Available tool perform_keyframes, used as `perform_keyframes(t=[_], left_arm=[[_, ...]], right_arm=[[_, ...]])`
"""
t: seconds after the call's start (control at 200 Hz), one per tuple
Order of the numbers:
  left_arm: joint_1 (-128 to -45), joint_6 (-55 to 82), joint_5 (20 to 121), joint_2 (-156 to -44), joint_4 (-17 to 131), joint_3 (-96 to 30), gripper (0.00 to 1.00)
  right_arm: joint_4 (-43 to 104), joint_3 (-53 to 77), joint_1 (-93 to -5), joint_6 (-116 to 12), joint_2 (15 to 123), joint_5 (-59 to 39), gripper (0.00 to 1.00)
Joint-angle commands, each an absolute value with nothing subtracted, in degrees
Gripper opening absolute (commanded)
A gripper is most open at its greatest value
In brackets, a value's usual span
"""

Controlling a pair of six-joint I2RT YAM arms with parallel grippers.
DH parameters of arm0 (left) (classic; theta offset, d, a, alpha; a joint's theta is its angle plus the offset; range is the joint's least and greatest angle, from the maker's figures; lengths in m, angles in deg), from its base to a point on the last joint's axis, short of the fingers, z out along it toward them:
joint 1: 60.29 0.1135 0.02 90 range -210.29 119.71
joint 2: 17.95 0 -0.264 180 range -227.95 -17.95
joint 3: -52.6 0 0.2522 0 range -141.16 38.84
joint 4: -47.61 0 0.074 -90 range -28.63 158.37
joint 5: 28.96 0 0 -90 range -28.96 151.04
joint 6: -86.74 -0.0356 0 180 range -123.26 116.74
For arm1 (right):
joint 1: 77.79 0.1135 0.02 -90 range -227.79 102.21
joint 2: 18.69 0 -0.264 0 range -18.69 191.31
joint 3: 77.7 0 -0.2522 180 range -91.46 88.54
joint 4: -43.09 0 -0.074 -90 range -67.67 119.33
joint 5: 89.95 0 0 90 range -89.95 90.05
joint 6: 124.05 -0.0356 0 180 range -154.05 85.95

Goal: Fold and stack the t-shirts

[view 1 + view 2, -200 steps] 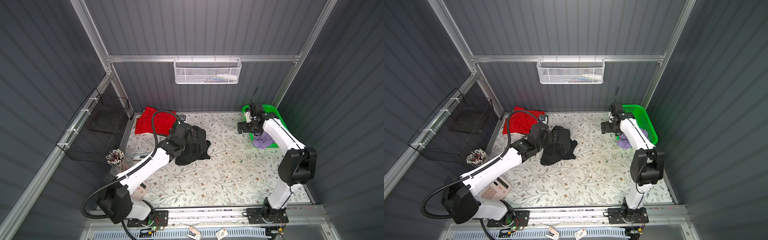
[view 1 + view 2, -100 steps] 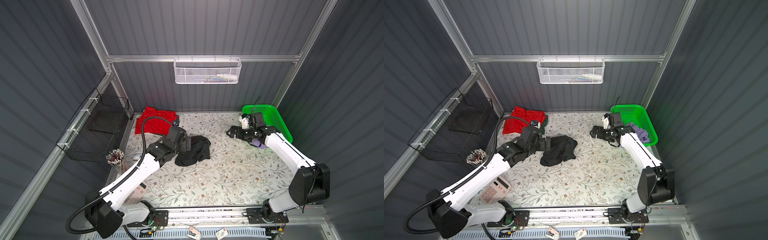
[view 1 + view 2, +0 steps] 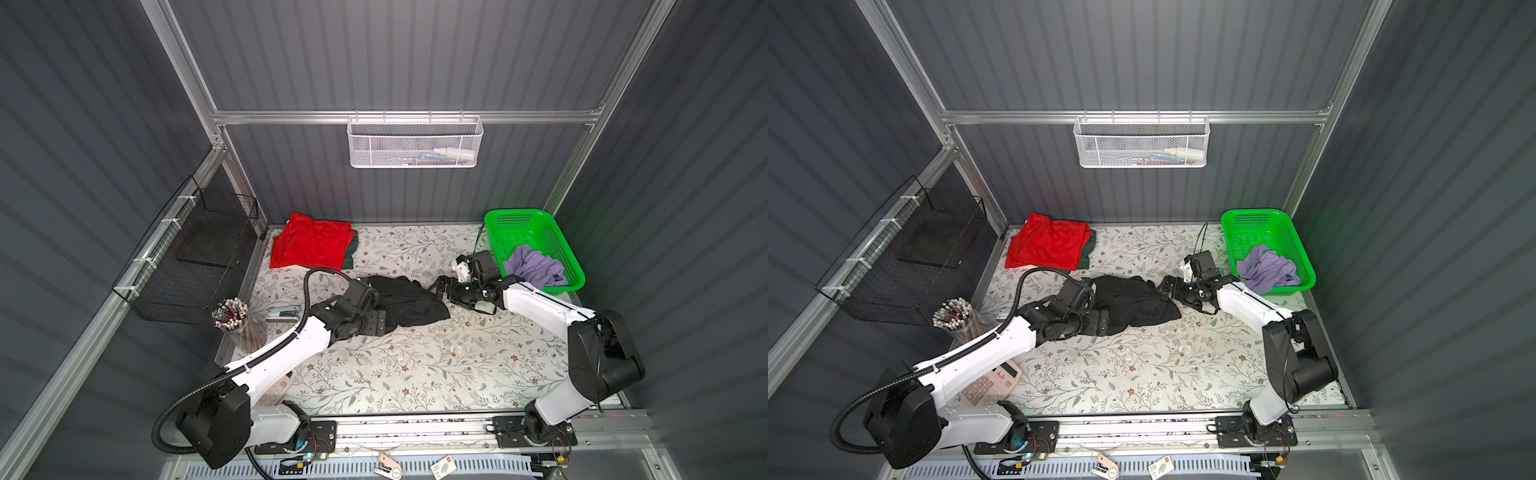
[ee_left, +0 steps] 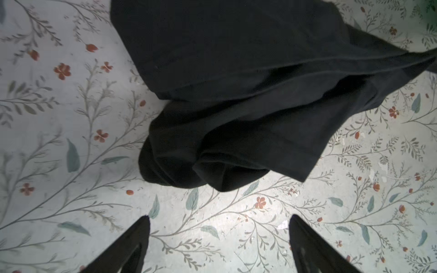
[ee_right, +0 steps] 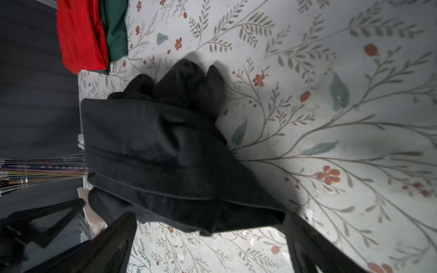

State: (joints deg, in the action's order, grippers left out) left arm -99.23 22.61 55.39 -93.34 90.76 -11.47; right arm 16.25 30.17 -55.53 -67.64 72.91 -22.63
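Black t-shirt (image 4: 236,94) just beyond spread left gripper (image 4: 220,217); edge inside spread right gripper (image 5: 210,214)

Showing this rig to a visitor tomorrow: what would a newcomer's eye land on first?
The bright green basket at the right rear, holding a lavender t-shirt, stands out. So does the red t-shirt lying on a dark green t-shirt at the left rear. Mid-table, a rumpled black t-shirt lies between the open left gripper and right gripper.
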Motion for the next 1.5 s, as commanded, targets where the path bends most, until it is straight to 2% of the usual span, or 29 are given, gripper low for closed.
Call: perform_keyframes(t=[0.0,0.115,0.34,0.405,0.49,0.52,0.6,0.63,0.926,1.141,1.266,1.496], left_arm=[[-99.2,23.6,59.1,-96.1,85.4,-10.4,0.86],[-99.2,22.7,58.9,-100.4,83.2,-12.1,0.81],[-99.2,20.2,57.2,-108.3,80.5,-16.0,0.78],[-99.2,19.6,57.1,-110.7,80.5,-17.2,0.73],[-99.2,18.4,57.7,-113.3,81.2,-19.0,0.43],[-99.2,18.1,57.7,-113.9,81.9,-19.8,0.36],[-99.2,17.5,56.5,-113.9,84.7,-22.0,0.07],[-99.2,17.3,55.6,-113.2,85.8,-22.8,0.0],[-99.1,14.9,44.6,-97.5,94.8,-31.2,0.0],[-99.1,12.3,32.1,-87.3,97.2,-38.2,0.0],[-99.1,10.2,30.2,-86.1,97.3,-41.2,0.0],[-99.1,9.2,29.5,-88.1,98.3,-41.4,0.0]], right_arm=[[19.3,30.4,-55.1,-70.1,72.7,-22.5,0.99],[19.4,30.7,-55.0,-70.6,72.7,-22.6,0.99],[17.4,29.7,-55.0,-69.5,72.5,-21.5,0.99],[16.2,29.2,-55.1,-69.0,72.6,-20.5,0.99],[13.9,28.9,-55.0,-68.2,72.2,-15.2,0.99],[13.4,29.0,-55.0,-67.8,71.7,-14.3,0.99],[13.0,30.0,-55.0,-67.3,70.4,-12.7,0.99],[13.1,30.5,-55.0,-67.3,69.9,-12.3,0.99],[13.3,33.5,-53.3,-68.9,67.2,-5.3,0.99],[13.0,29.2,-50.4,-67.9,71.4,-6.6,0.99],[13.7,26.9,-47.8,-67.5,74.2,-7.0,0.99],[18.1,25.9,-43.3,-68.5,77.7,-14.4,0.99]])
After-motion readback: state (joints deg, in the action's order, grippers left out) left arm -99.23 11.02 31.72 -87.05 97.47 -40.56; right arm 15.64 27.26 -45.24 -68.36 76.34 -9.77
